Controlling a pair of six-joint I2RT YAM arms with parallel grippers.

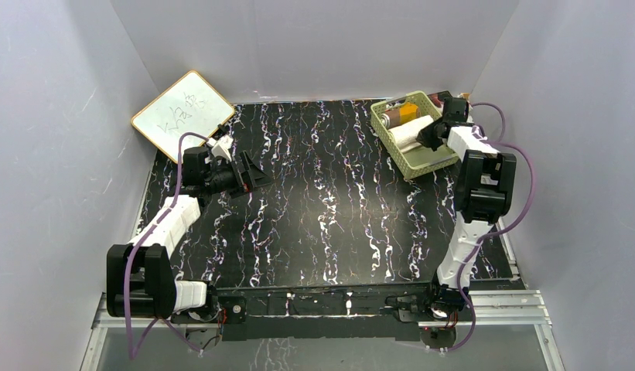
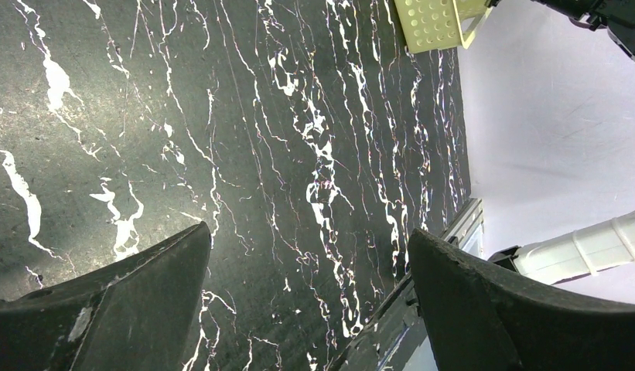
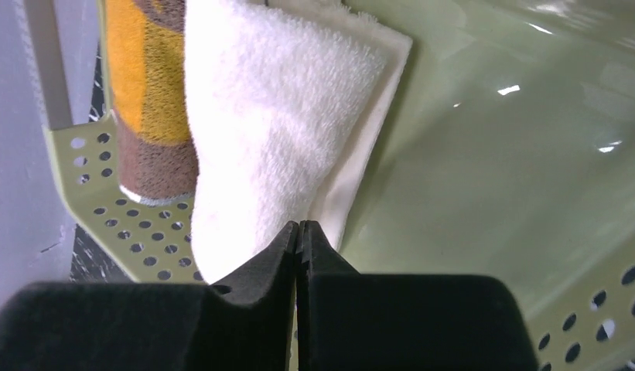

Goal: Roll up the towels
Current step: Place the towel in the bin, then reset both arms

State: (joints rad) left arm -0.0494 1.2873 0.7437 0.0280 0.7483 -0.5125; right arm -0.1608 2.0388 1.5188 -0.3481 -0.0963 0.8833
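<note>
The right fingers (image 3: pixel 248 305) are pressed together at the bottom centre of the wrist view, tip to tip. No cloth shows between them, though a thin edge caught there cannot be ruled out. Just beyond the tips lies the cream towel (image 3: pixel 275 100), a thick fluffy bundle with a flatter layer showing along its right side. Whether it is properly rolled or only folded over cannot be told. Against its left side, at the upper left of that frame, sits the orange and brown towel (image 3: pixel 148 85), which looks like a tight roll. Both rest in the green basket (image 3: pixel 492 162), which the overhead view shows at the upper right of the table (image 1: pixel 322 224).

The left fingers (image 2: pixel 128 309) are spread wide, holding nothing, over bare marble pattern at the middle left of the overhead view, near the whiteboard (image 1: pixel 182 114).

Judging by this, the work now centres on the cream towel in the basket. To do it well, the right fingers should move along their own axis and keep off the pile so the loops do not snag. They should also avoid dragging the outer flap, which would loosen the bundle, and should not nudge the orange roll beside it.
</note>
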